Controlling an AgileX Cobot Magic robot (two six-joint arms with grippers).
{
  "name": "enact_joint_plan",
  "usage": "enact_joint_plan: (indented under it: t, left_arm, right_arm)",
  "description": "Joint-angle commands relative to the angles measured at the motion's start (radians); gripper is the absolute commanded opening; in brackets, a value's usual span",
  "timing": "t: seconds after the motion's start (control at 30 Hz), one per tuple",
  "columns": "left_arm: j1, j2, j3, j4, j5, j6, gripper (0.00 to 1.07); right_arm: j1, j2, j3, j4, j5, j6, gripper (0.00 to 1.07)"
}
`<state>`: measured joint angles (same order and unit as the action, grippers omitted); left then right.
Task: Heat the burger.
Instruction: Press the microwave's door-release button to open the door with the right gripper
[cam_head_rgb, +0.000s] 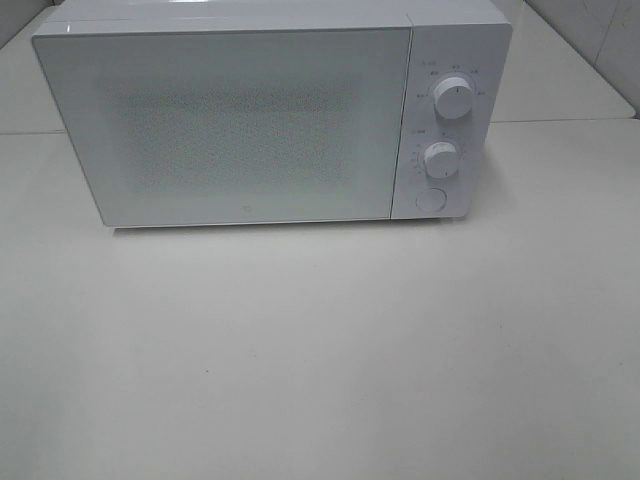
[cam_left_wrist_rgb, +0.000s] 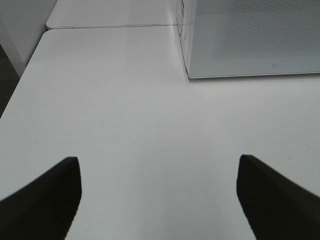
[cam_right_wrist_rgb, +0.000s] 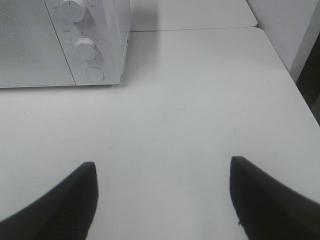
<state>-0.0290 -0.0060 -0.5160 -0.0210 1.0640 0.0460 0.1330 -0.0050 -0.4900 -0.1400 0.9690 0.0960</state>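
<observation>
Showing a shut microwave (cam_head_rgb: 270, 115) from high, wrist views adding left pincer (cam_left_wrist_rgb: 159, 197), right pincer (cam_right_wrist_rgb: 162, 197) — both spread.

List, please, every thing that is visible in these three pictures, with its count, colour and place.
microwave: one, white, door shut, at the back of the table
knobs: two, white, one above the other on the microwave's right panel
round button: one, white, below the lower knob
table: one, white, under the microwave
second tabletop: one, white, adjoining behind
burger: none visible in any view
left pincer: one, dark, open, above the table
right pincer: one, dark, open, above the table
</observation>
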Motion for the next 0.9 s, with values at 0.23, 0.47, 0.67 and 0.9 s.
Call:
enact_joint_plan:
  t: [0.23,0.47,0.67,0.9]
  left_arm:
    - [0.005,-0.017,0.000,-0.008,0.005,-0.002,0.78]
    - [0.005,-0.017,0.000,-0.008,0.005,-0.002,0.78]
    - [0.005,-0.017,0.000,-0.008,0.005,-0.002,0.78]
    - [0.005,-0.017,0.000,-0.008,0.005,-0.002,0.78]
  right_arm:
    - [-0.007,-0.028,0.000,0.000,-0.006,-0.010,0.70]
    - [-0.007,-0.028,0.000,0.000,-0.006,-0.010,0.70]
    - [-0.007,-0.028,0.000,0.000,-0.006,-0.010,0.70]
    - [-0.007,-0.028,0.000,0.000,-0.006,-0.010,0.70]
